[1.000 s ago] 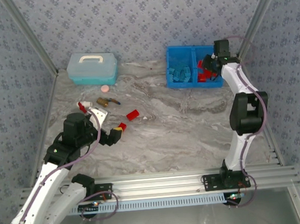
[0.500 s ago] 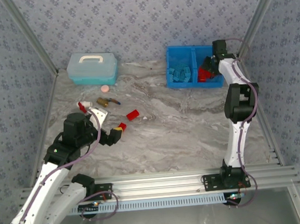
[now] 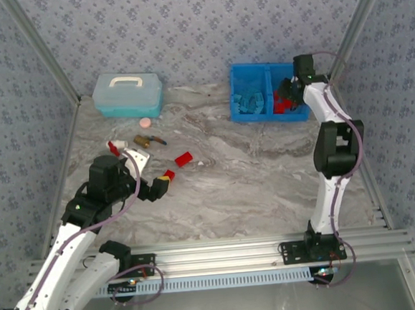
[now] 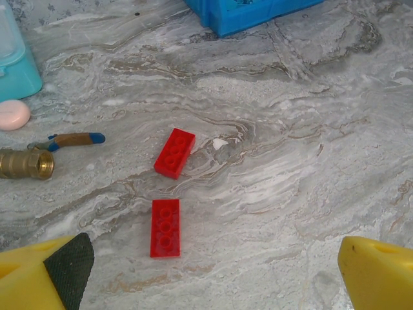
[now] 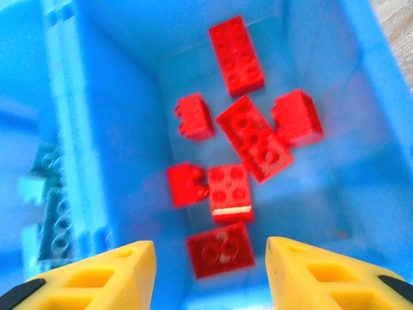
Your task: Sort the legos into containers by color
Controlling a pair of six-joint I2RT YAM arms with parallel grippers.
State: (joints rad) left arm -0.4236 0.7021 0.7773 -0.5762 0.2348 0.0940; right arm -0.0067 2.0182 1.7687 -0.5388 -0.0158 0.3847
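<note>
grey marbled surface [image 3: 252, 173] carries the blue bin [image 3: 247, 68] at far right. the right fingers [image 5: 97, 278] gape empty above the red legos [image 5: 251, 139] in its right compartment. the left fingers [image 4: 377, 271], spread and empty too, hover over two loose red bricks [image 4: 174, 152]. best to lower squarely astride the nearer brick [image 4: 165, 227], gripping its long sides.

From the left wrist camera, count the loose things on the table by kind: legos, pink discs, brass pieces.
Red legos: 2
Pink disc: 1
Brass valve: 1
Total: 4
</note>
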